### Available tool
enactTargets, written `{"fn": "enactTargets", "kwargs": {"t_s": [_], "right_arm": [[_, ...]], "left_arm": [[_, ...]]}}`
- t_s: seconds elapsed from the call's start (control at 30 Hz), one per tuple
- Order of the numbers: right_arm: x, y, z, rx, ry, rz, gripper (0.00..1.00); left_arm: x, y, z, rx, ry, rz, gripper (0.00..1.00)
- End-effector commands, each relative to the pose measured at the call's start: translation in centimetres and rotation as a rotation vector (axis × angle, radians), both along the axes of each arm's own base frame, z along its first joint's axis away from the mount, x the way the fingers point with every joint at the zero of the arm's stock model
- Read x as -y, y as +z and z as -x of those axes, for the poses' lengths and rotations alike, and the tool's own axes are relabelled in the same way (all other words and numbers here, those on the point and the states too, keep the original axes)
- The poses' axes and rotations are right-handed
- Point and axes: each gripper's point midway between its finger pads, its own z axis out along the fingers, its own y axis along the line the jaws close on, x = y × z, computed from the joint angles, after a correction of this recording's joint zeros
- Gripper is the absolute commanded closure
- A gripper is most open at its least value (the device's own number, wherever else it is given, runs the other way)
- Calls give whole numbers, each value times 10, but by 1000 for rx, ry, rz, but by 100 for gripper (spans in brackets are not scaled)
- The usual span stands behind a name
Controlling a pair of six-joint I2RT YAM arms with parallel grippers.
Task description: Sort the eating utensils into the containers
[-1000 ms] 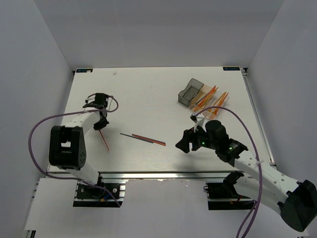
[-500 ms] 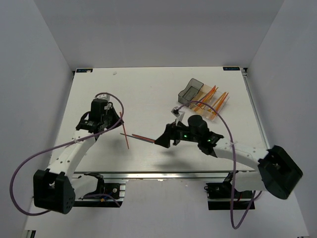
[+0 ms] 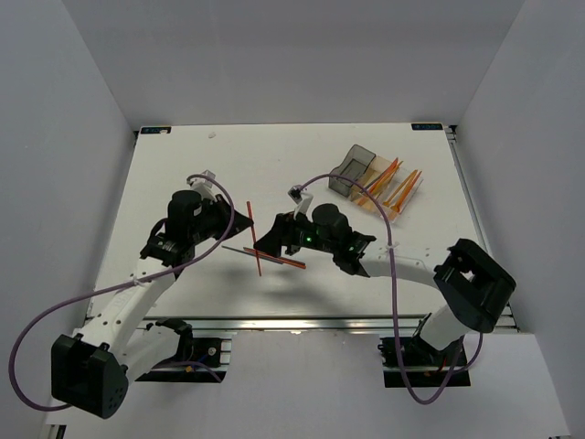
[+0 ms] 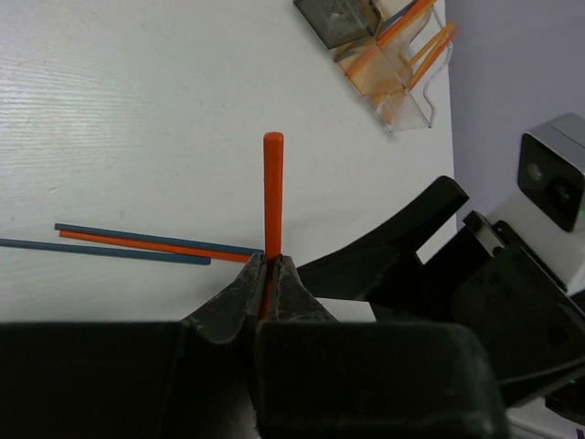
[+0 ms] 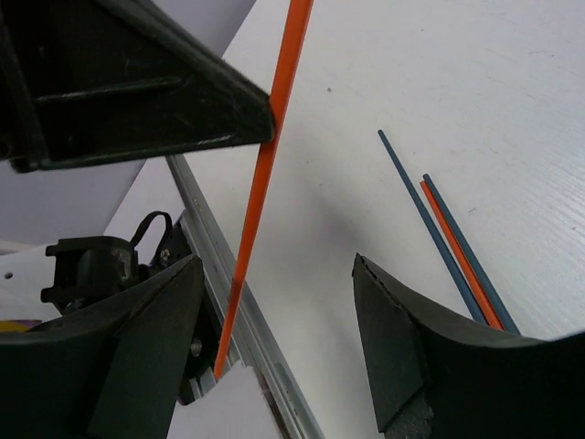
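My left gripper (image 3: 247, 224) is shut on an orange-red stick (image 3: 254, 240) and holds it above the table's middle; its jaws pinch the stick (image 4: 272, 192) in the left wrist view. My right gripper (image 3: 266, 245) is open right beside it. In the right wrist view the stick (image 5: 263, 174) passes between my open fingers (image 5: 151, 338), nearer the left one, touching neither. Two dark blue-grey sticks and one red stick (image 3: 274, 258) lie together on the table below. The three joined containers (image 3: 373, 186) stand at the back right: dark grey, amber and clear, with orange utensils (image 3: 395, 187) in the latter two.
The aluminium rail (image 3: 302, 322) runs along the table's near edge, also seen in the right wrist view (image 5: 228, 302). Purple cables loop off both arms. Grey walls close in the table on three sides.
My left gripper has carried the orange-red stick from the table's left side to the middle. My right gripper has swung left from near the containers to meet it.
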Motion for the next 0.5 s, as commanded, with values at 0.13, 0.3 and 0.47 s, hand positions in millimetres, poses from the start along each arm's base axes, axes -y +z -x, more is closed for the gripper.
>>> {"fn": "enactTargets", "kwargs": {"t_s": [0.13, 0.3, 0.47], "right_arm": [[-31, 29, -12, 29, 10, -95, 36], [-44, 45, -16, 35, 31, -135, 79], [-23, 30, -43, -36, -120, -83, 100]], "left_arm": [[14, 33, 10, 91, -70, 101, 100], [10, 25, 9, 93, -75, 45, 95], [-32, 33, -11, 113, 80, -199, 2]]}}
